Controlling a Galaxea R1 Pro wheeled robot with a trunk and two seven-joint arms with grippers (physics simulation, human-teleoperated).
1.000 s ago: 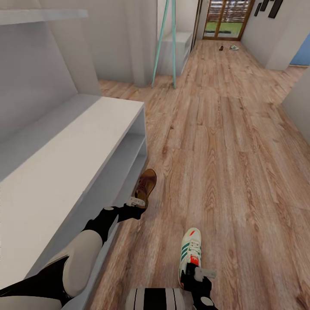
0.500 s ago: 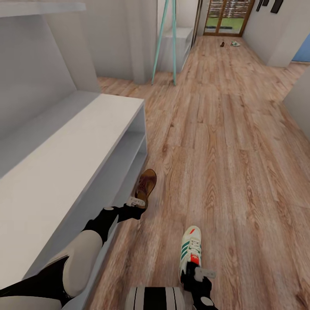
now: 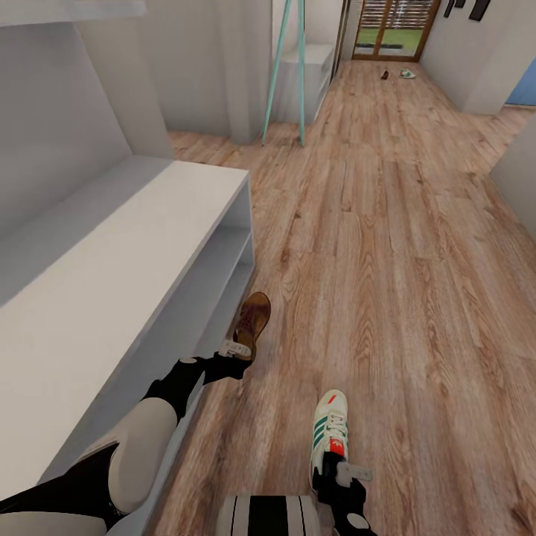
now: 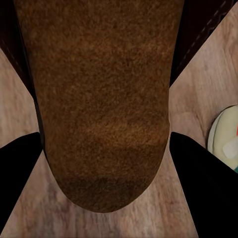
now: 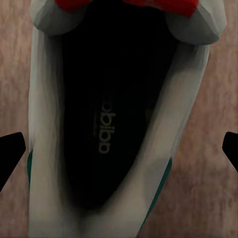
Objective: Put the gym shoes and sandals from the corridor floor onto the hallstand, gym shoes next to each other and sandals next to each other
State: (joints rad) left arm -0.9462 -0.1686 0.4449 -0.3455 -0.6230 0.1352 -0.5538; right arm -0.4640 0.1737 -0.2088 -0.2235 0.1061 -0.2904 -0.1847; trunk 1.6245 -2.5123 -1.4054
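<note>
Down in the corridor, low over the wood-plank floor (image 3: 387,223), both arms out front. At the left gripper (image 3: 237,350), a brown sandal (image 3: 252,316): dark woven upper, tan sole edge, toe pointing away, hanging just beside the open end of the pale grey hallstand (image 3: 149,246) at about the level of the lower shelf tier. In the left wrist view, that sandal's suede-brown footbed (image 4: 101,99) big and close, rounded at the heel end, dark fingers (image 4: 20,173) flanking it on either side, so clamped on the sandal by the look of it. At the right gripper (image 3: 344,470), a gym shoe (image 3: 329,435): white, green side stripes, red-orange patch near the tongue, toe also pointing away, out over open floor and well apart from the rack. From the right wrist camera, straight down into the shoe's dark inside (image 5: 111,124), faint lettering on the insole, red at the tongue, white walls, a sliver of green at the side; black fingertips (image 5: 10,153) only at the frame edges, standing off from the shoe's sides, so grip on it impossible to confirm. Far down the hall by the glass door, another dark sandal (image 3: 384,74) and another pale gym shoe (image 3: 406,74) lying close together on the floor, tiny at this range. Teal ladder-like frame (image 3: 286,67) leaning further along the wall.
</note>
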